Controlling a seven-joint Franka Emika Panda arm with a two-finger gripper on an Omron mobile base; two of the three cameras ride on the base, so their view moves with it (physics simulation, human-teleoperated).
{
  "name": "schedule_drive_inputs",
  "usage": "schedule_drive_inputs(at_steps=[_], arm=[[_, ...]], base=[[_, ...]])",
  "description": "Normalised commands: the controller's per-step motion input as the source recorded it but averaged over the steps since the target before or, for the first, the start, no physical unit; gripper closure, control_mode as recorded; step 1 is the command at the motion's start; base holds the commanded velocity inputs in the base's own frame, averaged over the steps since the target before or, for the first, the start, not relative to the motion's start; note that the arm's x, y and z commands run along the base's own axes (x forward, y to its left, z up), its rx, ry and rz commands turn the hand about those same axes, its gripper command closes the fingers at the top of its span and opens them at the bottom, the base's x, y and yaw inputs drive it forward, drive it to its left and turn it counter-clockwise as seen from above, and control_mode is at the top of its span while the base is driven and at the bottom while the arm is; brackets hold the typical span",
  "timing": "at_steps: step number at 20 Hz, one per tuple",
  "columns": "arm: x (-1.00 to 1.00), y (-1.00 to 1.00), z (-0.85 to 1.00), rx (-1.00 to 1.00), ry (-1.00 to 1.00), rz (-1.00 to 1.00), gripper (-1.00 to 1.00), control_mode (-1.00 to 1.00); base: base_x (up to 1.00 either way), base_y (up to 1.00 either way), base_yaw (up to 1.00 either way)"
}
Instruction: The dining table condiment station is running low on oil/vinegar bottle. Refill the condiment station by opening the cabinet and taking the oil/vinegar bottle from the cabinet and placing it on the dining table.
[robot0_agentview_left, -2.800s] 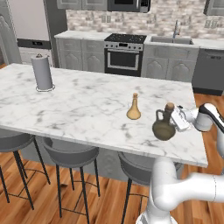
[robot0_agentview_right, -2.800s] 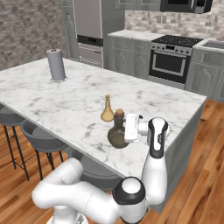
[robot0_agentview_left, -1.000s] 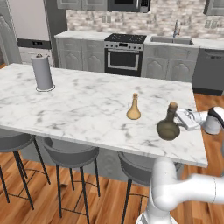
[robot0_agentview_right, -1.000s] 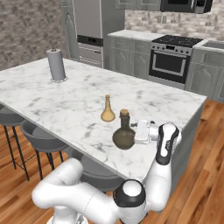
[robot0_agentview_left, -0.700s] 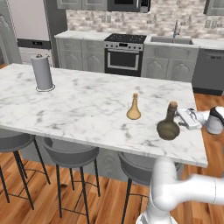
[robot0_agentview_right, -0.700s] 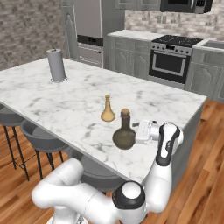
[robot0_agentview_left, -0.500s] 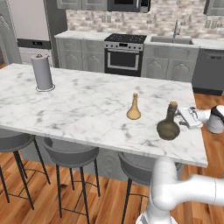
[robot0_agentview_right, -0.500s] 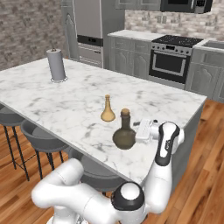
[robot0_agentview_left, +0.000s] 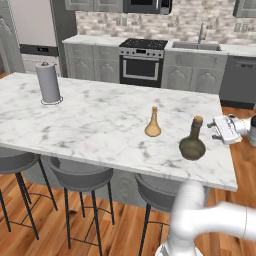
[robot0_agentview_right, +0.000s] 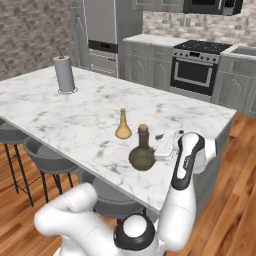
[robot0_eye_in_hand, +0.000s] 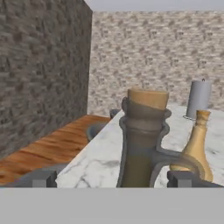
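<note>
The dark olive-green, cork-stoppered oil/vinegar bottle (robot0_agentview_left: 192, 143) stands upright near the white marble dining table's (robot0_agentview_left: 90, 117) corner. Just beside the bottle, toward the table's end, the gripper (robot0_agentview_left: 217, 129) stands wide open and empty. A pale tan flask (robot0_agentview_left: 153, 122) stands beyond the bottle; a grey paper-towel roll (robot0_agentview_left: 48, 83) stands far off.

You're looking at a glossy white arm (robot0_agentview_right: 182, 200) with rounded tubular links, dark grey joint bands, a round grey cap low on it, and a white blocky gripper (robot0_agentview_left: 216, 129) with dark fingertips (robot0_eye_in_hand: 40, 178).
</note>
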Motion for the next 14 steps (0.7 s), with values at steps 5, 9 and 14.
schedule_drive_inputs(at_steps=[5,9,14], arm=[[-0.64,0.00,0.57,-0.19,-0.12,-0.16,-1.00,-1.00],[-0.72,0.00,0.64,-0.20,-0.13,-0.16,-1.00,-1.00],[-0.77,0.10,0.71,-0.18,-0.10,-0.15,-1.00,-1.00]], base=[[0.00,0.00,0.00],[0.00,0.00,0.00],[0.00,0.00,0.00]])
